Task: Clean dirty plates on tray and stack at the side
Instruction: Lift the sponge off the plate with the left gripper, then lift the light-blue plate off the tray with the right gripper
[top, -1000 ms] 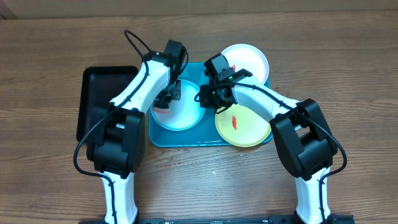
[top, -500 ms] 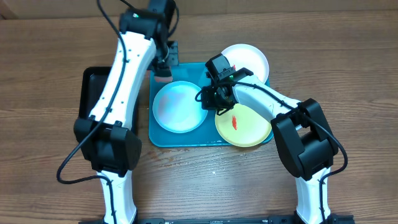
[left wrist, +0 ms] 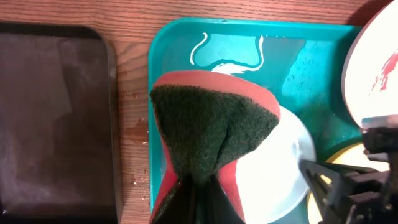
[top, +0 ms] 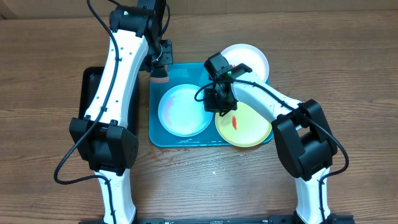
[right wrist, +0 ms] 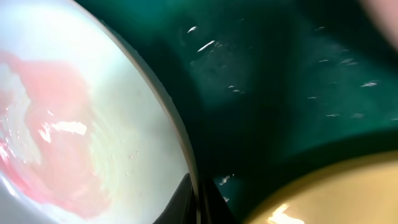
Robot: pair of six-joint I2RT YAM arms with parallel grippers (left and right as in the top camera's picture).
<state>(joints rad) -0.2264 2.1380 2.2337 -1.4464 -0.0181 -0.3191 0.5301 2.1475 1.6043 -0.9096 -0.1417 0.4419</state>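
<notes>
The turquoise tray (top: pixel 158 127) holds the light blue plate (top: pixel 183 111) at its left and the yellow-green plate (top: pixel 245 124), with a red smear, at its right. The white plate (top: pixel 249 59) lies at the tray's back right corner. My left gripper (top: pixel 160 70) is shut on a red and green sponge (left wrist: pixel 214 124), held above the tray's back left corner. My right gripper (top: pixel 216 102) is shut on the right rim of the light blue plate (right wrist: pixel 93 124), whose centre carries a thin pink smear. The tray (left wrist: pixel 180 50) is wet.
A smaller black tray (top: pixel 93 93) lies left of the turquoise tray, also in the left wrist view (left wrist: pixel 56 112). Water drops sit on the wood between them. Bare wooden table lies in front and behind.
My left gripper lifted the sponge off the light blue plate and moved back to the tray's rear left corner. The light blue plate shifted slightly to the right with my right gripper on its rim.
</notes>
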